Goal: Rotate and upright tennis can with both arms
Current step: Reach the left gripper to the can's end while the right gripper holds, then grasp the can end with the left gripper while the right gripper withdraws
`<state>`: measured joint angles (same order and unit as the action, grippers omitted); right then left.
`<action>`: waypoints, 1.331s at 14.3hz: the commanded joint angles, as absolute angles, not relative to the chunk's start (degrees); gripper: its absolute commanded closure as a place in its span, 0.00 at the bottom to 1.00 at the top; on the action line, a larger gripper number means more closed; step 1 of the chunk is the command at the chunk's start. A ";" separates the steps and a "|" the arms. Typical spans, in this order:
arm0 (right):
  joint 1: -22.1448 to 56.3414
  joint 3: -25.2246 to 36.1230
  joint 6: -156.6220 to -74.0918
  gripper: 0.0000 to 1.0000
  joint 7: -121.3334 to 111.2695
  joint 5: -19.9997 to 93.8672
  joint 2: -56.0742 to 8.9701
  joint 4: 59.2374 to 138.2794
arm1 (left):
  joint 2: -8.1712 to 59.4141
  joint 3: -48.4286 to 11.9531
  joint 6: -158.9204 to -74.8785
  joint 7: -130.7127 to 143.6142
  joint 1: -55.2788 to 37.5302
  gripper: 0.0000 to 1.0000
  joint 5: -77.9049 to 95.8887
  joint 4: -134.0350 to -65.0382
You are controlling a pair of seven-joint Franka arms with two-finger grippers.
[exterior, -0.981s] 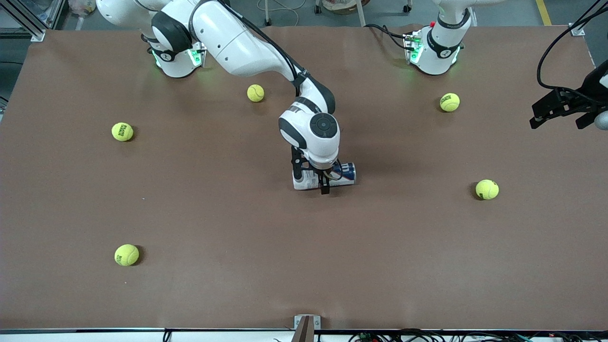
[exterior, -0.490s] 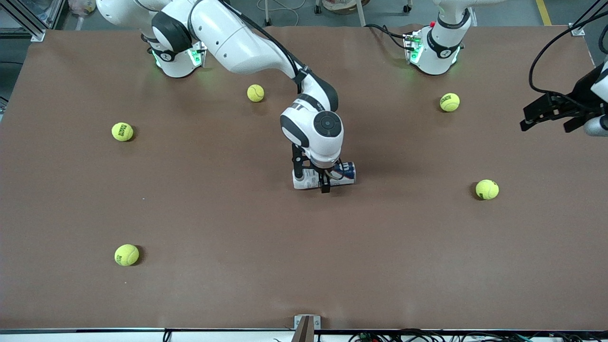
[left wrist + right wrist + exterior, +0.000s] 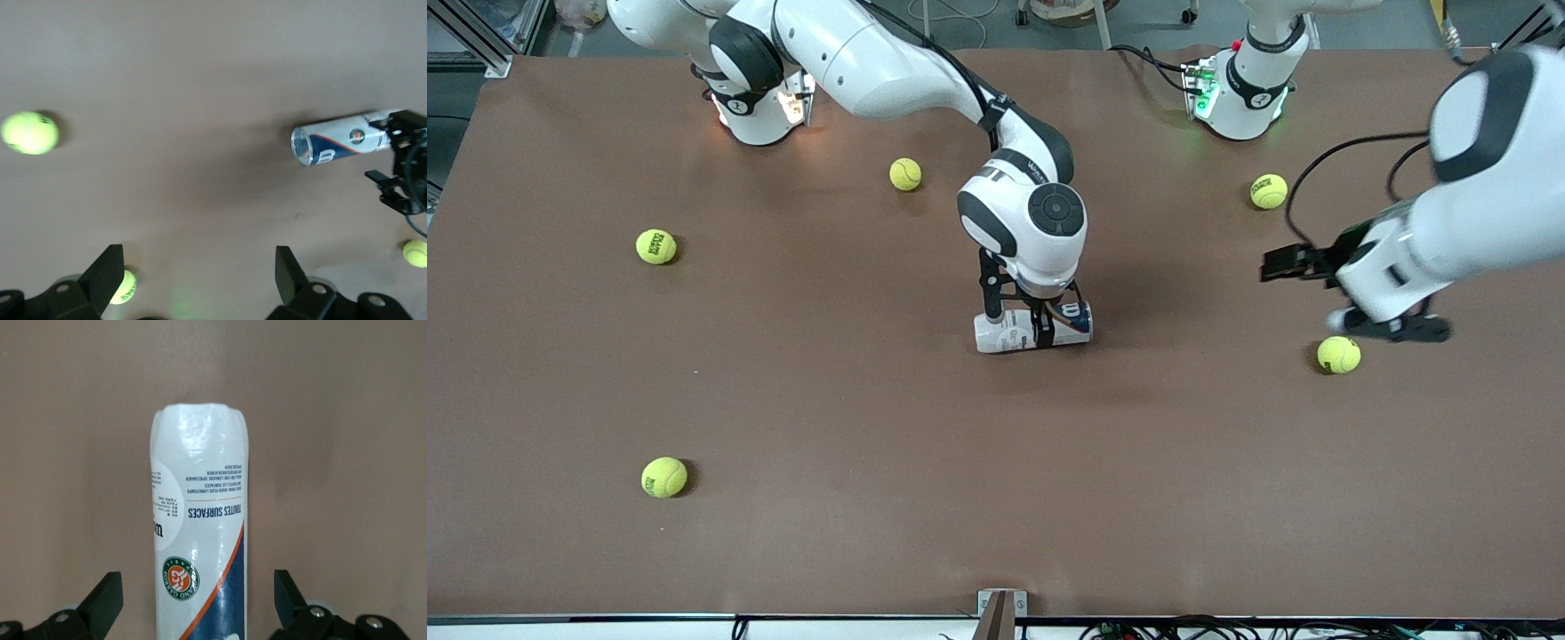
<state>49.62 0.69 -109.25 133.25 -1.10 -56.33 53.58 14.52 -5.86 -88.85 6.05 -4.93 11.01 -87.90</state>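
Observation:
The tennis can (image 3: 1023,332) lies on its side in the middle of the table, navy end toward the left arm's end. My right gripper (image 3: 1021,322) is open and straddles the can, one finger on each side with a gap. In the right wrist view the can (image 3: 200,540) runs between the open fingers of my right gripper (image 3: 198,590). My left gripper (image 3: 1320,298) is open and empty over the table near a tennis ball (image 3: 1338,354). The left wrist view shows my left gripper (image 3: 200,267) open and the can (image 3: 340,137) farther off.
Several yellow-green tennis balls lie scattered: one (image 3: 905,174) near the right arm's base, one (image 3: 1268,191) near the left arm's base, one (image 3: 656,246) and one (image 3: 663,476) toward the right arm's end. Brown table surface (image 3: 871,444) spreads around the can.
My left arm has swung in from the table's edge toward the can. My right gripper stays at the can, but higher up than before. The can has not moved.

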 commanded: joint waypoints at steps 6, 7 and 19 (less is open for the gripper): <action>34.03 -6.15 -93.28 0.00 99.28 -0.35 -48.08 54.84 | 21.26 -5.80 -104.11 4.67 -5.09 0.00 36.25 -102.01; 32.19 -6.07 -91.08 0.00 94.79 -0.44 -47.90 54.84 | 22.23 -5.89 -107.37 2.40 -5.53 0.00 40.65 -103.87; 8.72 -5.71 -95.10 0.00 38.47 -3.08 -24.71 84.29 | 34.36 -8.26 -121.03 -39.53 -8.79 0.00 80.40 -114.25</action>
<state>13.54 -4.46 -92.78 48.04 -2.78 -31.52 75.90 35.21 -7.97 -120.06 -35.36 -8.78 77.00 -112.08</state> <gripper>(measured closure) 0.000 0.000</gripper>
